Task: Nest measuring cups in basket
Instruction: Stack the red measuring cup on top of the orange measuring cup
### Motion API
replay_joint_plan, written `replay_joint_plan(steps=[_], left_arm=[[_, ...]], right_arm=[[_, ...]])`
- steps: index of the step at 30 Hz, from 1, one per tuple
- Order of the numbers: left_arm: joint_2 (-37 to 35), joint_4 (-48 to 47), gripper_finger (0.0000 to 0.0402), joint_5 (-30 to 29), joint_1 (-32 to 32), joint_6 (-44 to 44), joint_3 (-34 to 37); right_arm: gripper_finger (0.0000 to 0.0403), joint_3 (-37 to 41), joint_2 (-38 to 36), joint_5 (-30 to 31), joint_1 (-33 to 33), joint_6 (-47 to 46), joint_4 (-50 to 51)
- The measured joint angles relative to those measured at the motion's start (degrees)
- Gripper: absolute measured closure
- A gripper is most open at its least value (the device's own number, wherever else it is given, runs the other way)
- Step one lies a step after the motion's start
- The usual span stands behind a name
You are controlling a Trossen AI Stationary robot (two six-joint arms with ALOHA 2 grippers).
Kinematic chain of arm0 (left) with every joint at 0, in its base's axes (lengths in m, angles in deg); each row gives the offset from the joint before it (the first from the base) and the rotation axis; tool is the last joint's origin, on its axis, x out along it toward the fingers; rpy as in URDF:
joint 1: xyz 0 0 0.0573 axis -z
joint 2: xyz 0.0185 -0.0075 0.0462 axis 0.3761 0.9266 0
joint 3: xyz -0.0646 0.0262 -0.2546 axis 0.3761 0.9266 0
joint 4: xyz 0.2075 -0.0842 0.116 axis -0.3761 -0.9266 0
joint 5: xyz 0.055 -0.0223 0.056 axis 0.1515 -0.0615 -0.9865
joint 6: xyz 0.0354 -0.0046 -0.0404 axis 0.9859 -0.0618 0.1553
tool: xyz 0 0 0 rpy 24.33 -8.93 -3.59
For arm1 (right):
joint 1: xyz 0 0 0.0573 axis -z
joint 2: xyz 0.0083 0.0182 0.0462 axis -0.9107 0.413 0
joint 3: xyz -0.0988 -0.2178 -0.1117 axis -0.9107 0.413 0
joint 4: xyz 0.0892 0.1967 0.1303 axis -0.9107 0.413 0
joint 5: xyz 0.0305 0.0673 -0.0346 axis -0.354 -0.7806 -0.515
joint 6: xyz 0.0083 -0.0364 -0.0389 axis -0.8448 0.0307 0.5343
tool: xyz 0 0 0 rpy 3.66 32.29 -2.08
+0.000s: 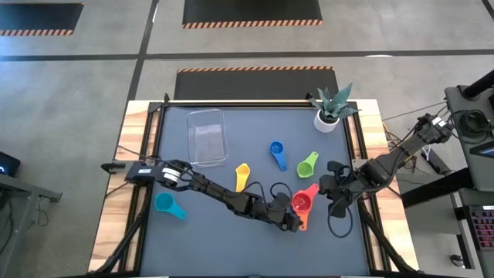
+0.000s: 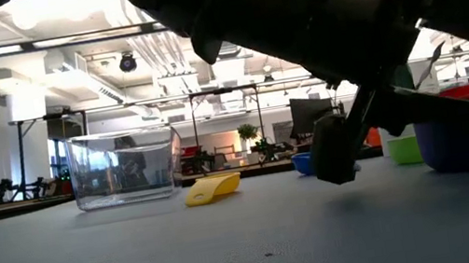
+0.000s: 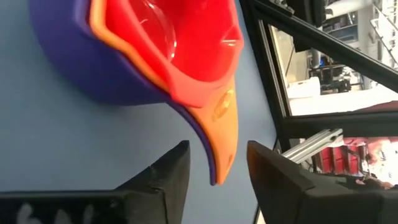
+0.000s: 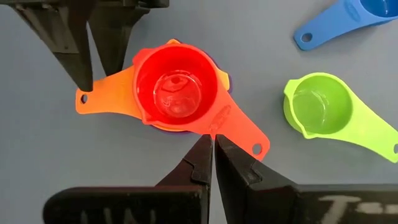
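Observation:
A red cup sits in an orange cup inside a purple one; this stack (image 1: 302, 204) (image 4: 177, 87) stands on the table near the front right. My left gripper (image 1: 292, 222) (image 3: 217, 149) reaches in low from the left, open. One finger stands on each side of the orange-and-purple handle (image 3: 221, 127), with a gap on both sides. My right gripper (image 1: 330, 197) (image 4: 210, 142) is shut and hangs just right of the stack, over the red handle (image 4: 245, 130). The clear basket (image 1: 207, 137) (image 2: 122, 166) stands at the far left.
Loose on the table lie a yellow cup (image 1: 242, 176), a blue cup (image 1: 277, 154), a green cup (image 1: 308, 164) and a teal cup (image 1: 168, 205). A white plant pot (image 1: 328, 117) stands at the far right corner. A black cable loops near the right edge.

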Motion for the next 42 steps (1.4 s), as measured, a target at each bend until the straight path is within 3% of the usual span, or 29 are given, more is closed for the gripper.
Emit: replay_joint_plan(steps=[17,42], left_arm=[[0.00,0.11,0.0322,-0.05,-0.12,0.83,0.43],[-0.07,0.11,0.0338,-0.61,-0.30,1.73,0.46]], right_arm=[[0.0394,0.00,0.00,0.00,0.00,-0.28,0.00],[0.0394,0.00,0.00,0.00,0.00,-0.41,0.00]])
